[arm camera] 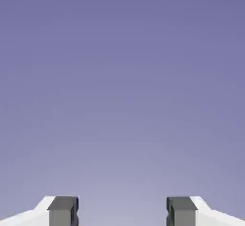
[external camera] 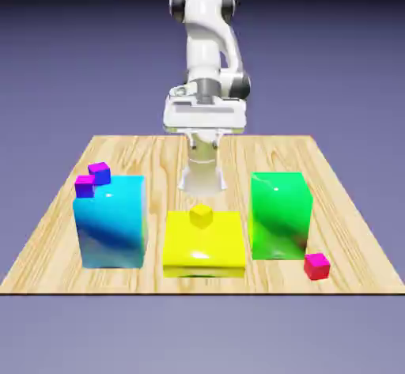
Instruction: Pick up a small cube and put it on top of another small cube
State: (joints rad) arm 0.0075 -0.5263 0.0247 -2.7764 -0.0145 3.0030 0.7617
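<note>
The claw (arm camera: 122, 213) stood wide and empty, high at the frame's upper middle. The crimson cube (external camera: 317, 266) sat untouched at lower right on the table (external camera: 348, 206), so the reach seemingly remained: descend over it.

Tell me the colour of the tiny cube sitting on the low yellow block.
Yellow: the tiny cube shows best in the exterior view.

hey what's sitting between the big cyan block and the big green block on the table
In the exterior view, the flat yellow block lies between the cyan block and the green block, with a tiny yellow cube on top.
</note>
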